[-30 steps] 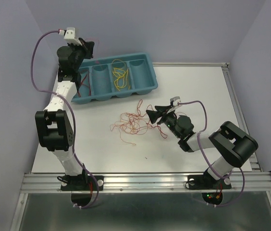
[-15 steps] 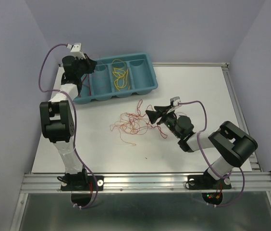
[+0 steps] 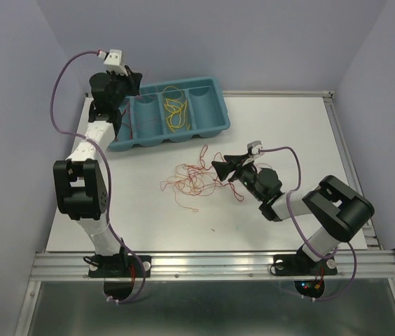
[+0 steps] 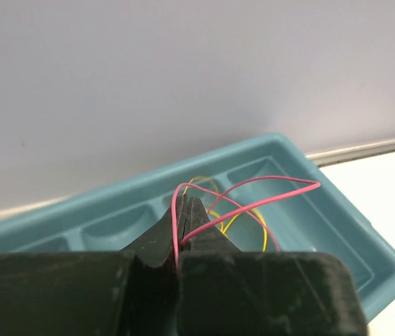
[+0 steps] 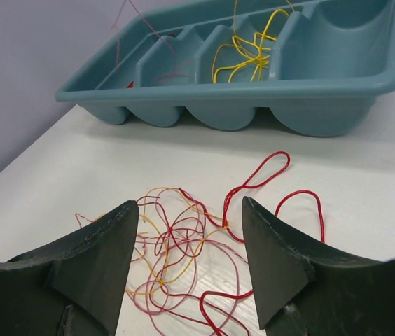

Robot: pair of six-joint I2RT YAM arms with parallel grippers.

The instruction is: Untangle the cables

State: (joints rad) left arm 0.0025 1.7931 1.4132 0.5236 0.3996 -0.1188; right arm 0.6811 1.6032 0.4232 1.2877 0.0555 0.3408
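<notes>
A tangle of thin red, pink and orange cables [image 3: 190, 178] lies on the white table in front of my right gripper [image 3: 220, 168]. That gripper is open and low over the table. Its two fingers frame the tangle [image 5: 183, 245] without touching it, and nothing is between them [image 5: 190, 206]. My left gripper [image 3: 131, 80] hangs above the left end of the teal tray [image 3: 215, 126]. It is shut [image 4: 185, 203] on a pink cable [image 4: 267, 199] that loops out to the right over the tray. Yellow cables [image 3: 175, 112] lie in a middle compartment.
The teal tray [image 5: 309, 105] with its row of compartments stands at the back left of the table, close to the wall. A long red loop [image 5: 260, 171] reaches from the tangle toward the tray. The right arm's purple cord [image 3: 292, 164] arcs above the table.
The left arm dipped toward the tray's left end and has risen again, still shut on the pink cable. The right arm and the tangle have not moved.
</notes>
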